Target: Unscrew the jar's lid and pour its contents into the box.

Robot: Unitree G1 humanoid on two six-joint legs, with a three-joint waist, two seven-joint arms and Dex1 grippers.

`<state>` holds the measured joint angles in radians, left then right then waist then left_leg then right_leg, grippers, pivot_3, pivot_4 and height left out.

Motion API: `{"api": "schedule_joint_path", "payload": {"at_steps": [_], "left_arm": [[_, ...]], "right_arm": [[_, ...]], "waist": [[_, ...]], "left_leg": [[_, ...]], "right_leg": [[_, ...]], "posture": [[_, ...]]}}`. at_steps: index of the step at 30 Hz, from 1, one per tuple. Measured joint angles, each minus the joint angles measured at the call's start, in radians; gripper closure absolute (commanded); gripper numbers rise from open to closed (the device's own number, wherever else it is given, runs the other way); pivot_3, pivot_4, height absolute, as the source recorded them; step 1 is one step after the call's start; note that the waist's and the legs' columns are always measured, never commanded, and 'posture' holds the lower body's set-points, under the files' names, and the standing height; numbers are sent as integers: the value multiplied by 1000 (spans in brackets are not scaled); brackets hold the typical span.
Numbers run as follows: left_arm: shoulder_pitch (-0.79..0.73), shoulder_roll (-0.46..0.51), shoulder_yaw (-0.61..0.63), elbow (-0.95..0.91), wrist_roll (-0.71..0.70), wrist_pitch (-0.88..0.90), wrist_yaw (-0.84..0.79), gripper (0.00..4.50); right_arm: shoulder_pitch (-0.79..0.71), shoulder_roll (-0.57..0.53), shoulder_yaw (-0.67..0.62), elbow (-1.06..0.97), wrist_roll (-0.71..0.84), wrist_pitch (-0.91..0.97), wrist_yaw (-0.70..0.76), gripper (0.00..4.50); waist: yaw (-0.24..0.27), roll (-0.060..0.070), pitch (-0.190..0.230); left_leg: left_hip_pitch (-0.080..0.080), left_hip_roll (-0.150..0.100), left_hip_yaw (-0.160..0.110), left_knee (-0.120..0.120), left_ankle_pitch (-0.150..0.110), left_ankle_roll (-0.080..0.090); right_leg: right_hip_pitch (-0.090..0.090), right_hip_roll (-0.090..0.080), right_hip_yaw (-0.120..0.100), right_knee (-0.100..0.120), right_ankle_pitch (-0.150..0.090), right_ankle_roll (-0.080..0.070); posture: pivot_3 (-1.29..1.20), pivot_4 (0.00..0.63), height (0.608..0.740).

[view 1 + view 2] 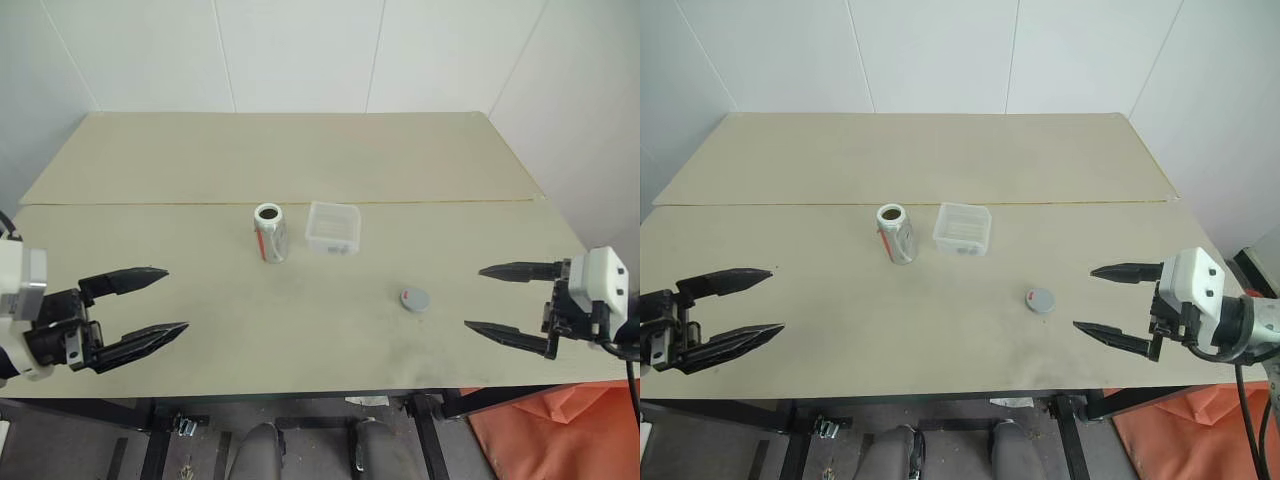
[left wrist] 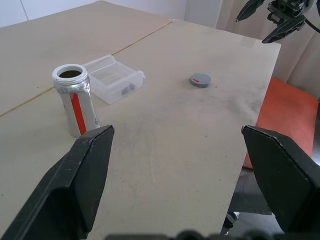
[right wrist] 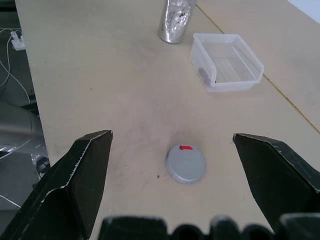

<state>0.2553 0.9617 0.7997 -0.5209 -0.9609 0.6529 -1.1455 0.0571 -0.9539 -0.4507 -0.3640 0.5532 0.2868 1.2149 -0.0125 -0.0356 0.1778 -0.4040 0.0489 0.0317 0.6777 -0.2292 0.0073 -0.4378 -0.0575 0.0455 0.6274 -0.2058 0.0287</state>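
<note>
White walls back a tan table. Both grippers hover over its near edge, well apart, the left gripper and the right gripper spread wide and empty. Mid-table sits the box, with the jar upright and uncapped just beside it. Nearer the right gripper lies the lid, flat.

Grey lid flat on the table between wide-spread fingers, box and jar beyond.
</note>
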Motion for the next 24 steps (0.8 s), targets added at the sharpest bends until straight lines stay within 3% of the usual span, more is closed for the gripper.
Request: {"api": "schedule_joint_path", "payload": {"at_steps": [10, 24], "left_arm": [[-34, 7, -54, 62, 35, -4, -46, 52], [-165, 112, -191, 269, 84, -12, -226, 52]], "right_arm": [[54, 15, -46, -31, 1, -8, -11, 0], [129, 30, -84, -71, -1, -38, -21, 0]], "waist": [[0, 0, 0], [0, 0, 0]], "left_leg": [[0, 0, 0, 0, 0, 0], [0, 0, 0, 0, 0, 0]], "right_leg": [[0, 0, 0, 0, 0, 0], [0, 0, 0, 0, 0, 0]], "posture": [[0, 150, 740], [0, 150, 740]]}}
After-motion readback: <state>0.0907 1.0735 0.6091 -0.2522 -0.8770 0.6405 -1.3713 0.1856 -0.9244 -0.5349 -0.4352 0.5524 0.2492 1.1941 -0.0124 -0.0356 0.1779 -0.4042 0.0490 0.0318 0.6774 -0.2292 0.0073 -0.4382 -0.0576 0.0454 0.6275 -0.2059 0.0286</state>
